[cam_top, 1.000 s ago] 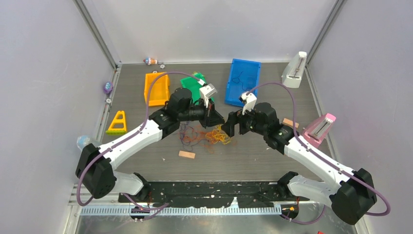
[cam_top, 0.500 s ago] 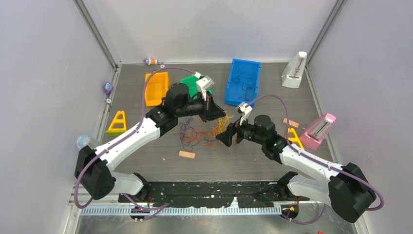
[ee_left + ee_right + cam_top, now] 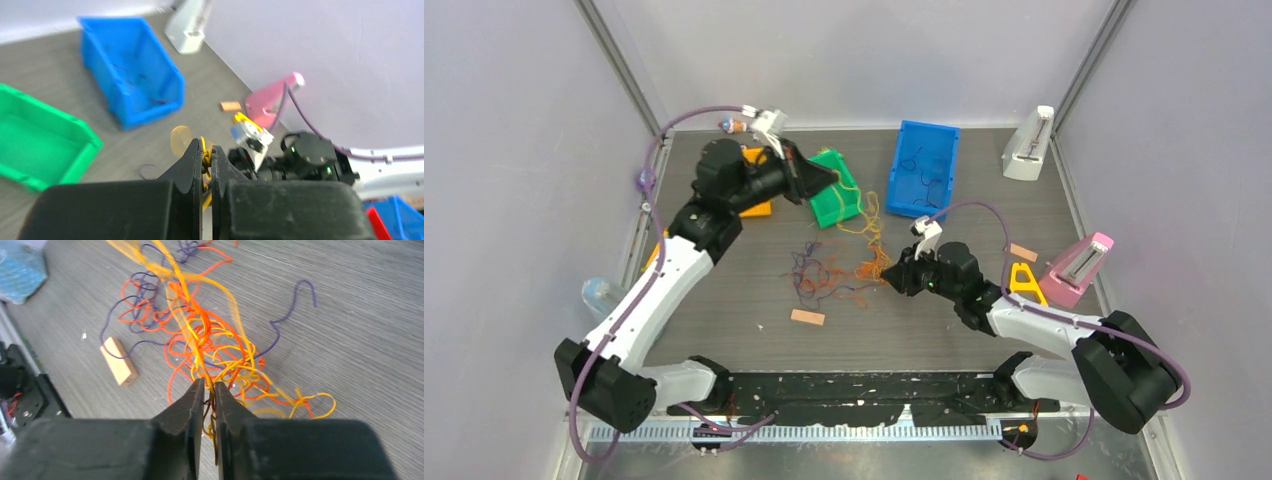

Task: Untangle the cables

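The cables (image 3: 834, 275) lie as a loose tangle of yellow, orange-red and dark purple strands on the table's middle. My left gripper (image 3: 832, 178) is raised over the green bin, shut on a knotted yellow cable (image 3: 206, 154). That yellow strand (image 3: 870, 215) stretches from it down to the tangle. My right gripper (image 3: 892, 283) sits low at the tangle's right edge. Its jaws (image 3: 210, 390) are closed on a few yellow and orange strands (image 3: 200, 335), with the rest of the cables spread on the table beyond the tips.
A green bin (image 3: 837, 200) and an orange bin (image 3: 749, 190) stand at the back left, a blue bin (image 3: 922, 168) at the back centre. A wood block (image 3: 807, 318) lies near the tangle. A yellow triangle (image 3: 1024, 282), a pink metronome (image 3: 1079, 268) and a white metronome (image 3: 1028, 143) stand to the right.
My left arm has lifted and swung back-left with the yellow cable, drawing a strand out of the tangle. My right gripper came down to the tangle and closed on strands.
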Robot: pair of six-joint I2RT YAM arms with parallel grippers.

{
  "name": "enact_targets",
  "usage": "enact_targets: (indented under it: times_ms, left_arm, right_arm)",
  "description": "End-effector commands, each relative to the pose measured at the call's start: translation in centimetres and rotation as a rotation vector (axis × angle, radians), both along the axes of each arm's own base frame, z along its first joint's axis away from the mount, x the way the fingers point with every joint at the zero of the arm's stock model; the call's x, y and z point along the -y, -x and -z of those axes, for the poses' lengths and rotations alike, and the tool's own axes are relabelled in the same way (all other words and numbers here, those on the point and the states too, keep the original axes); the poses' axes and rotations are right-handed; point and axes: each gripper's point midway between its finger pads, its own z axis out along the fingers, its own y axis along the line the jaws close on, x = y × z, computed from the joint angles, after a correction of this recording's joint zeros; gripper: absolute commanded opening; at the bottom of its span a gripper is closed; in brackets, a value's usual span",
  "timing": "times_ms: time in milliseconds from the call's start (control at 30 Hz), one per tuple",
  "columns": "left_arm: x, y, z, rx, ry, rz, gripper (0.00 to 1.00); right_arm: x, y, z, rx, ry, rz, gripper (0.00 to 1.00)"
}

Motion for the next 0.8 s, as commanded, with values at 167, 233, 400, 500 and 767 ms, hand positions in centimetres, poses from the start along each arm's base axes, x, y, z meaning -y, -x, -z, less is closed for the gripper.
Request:
enact_targets:
  times_ms: [167, 233, 400, 500, 767]
  left_arm:
    - [-11.4, -4.0, -5.0, 0.047, 0.05, -0.413, 0.0]
    - [-13.5, -4.5, -4.8, 0.052, 0.023, -0.523, 0.0]
    - [-18.2, -5.1, -4.3, 0.074, -0.034, -0.777, 0.0]
    - [-20.4, -5.2, -4.9, 0.084, -0.022, -0.851, 0.0]
    - [-21.5, -5.7, -7.3, 0.109, -0.004, -0.858, 0.0]
  right_arm:
    - [8.6, -2.8, 3.7, -0.111, 0.212, 0.517, 0.05]
    - [10.7, -2.7, 3.8, -0.126, 0.244, 0.626, 0.05]
    - [14.9, -2.0, 3.7, -0.162, 0.256, 0.87, 0.06]
    - [16.4, -1.9, 3.3, -0.163, 0.254, 0.951, 0.11]
    - [19.1, -1.4, 2.1, -0.164, 0.258, 1.091, 0.1]
